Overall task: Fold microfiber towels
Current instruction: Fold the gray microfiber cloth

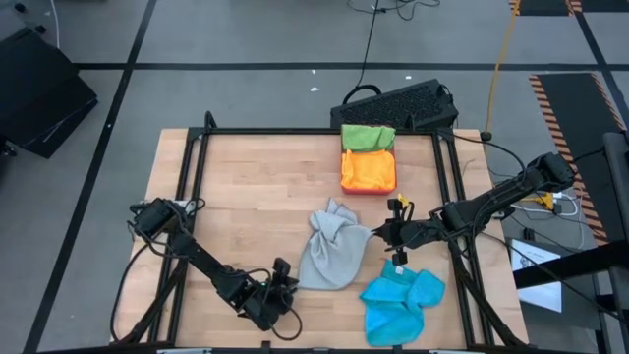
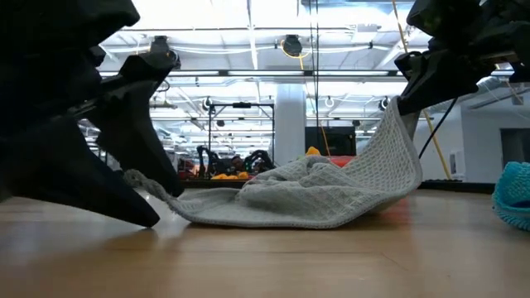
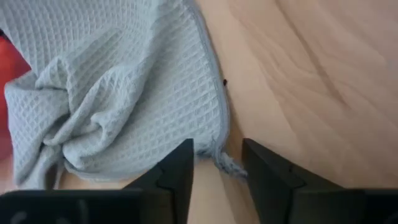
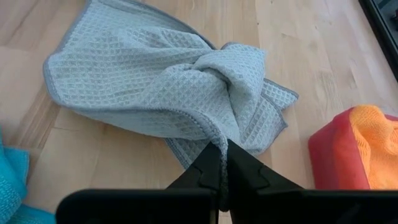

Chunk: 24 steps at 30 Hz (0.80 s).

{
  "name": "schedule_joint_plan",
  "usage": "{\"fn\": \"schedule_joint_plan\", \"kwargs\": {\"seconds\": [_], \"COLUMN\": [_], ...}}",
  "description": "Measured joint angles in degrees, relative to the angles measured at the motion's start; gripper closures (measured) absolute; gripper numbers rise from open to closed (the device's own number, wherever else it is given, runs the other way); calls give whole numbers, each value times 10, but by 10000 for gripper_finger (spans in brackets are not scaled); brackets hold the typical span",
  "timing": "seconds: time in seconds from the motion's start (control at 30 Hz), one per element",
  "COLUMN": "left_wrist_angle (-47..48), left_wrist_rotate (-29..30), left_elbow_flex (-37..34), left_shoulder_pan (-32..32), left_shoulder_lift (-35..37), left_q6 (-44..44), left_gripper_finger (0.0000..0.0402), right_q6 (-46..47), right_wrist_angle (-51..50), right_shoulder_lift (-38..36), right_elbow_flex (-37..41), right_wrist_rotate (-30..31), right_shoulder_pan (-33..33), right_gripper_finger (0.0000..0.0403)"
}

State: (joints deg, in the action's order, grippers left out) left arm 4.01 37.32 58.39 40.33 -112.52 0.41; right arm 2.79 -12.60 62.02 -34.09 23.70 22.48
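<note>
A grey waffle-weave towel (image 1: 332, 251) lies bunched at the table's middle. My right gripper (image 1: 381, 234) is shut on its right-hand part and holds that part raised (image 2: 397, 132). My left gripper (image 3: 217, 171) stands open low at the towel's near left corner (image 3: 219, 158). The frayed corner sticks up off the wood between the two fingers. A crumpled blue towel (image 1: 403, 300) lies near the front right. An orange towel (image 1: 369, 172) and a green towel (image 1: 368, 137) sit folded in a red tray (image 4: 329, 155) at the far side. My right gripper pinches a gathered edge of the grey towel (image 4: 219, 140) between its two fingers, coming slanting down from the table's right. The cloth rises from the table to the fingers (image 2: 406, 103), and the rest of it lies on the wood. My left gripper: I cannot tell whether a finger (image 3: 180, 165) touches the hem.
A black frame rail (image 1: 197, 167) runs around the wooden top. A black case (image 1: 398, 103) lies past the far edge. Bare wood (image 1: 246, 216) spreads to the left of the grey towel.
</note>
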Motion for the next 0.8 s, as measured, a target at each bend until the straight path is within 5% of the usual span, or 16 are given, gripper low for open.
{"fn": "schedule_joint_plan", "kwargs": {"seconds": [0.2,0.67,0.8], "left_wrist_angle": [-11,-12,-26], "left_wrist_rotate": [-4,-58,-51], "left_elbow_flex": [0,0,0], "left_shoulder_pan": [-2,-28,-28], "left_shoulder_lift": [0,0,2], "left_q6": [47,66,62], "left_gripper_finger": [257,388,390], "right_q6": [0,6,1], "right_wrist_angle": [8,8,12], "right_shoulder_lift": [0,0,0], "right_elbow_flex": [0,0,0], "right_wrist_rotate": [0,0,0], "right_shoulder_pan": [0,0,0], "right_gripper_finger": [399,399,399]}}
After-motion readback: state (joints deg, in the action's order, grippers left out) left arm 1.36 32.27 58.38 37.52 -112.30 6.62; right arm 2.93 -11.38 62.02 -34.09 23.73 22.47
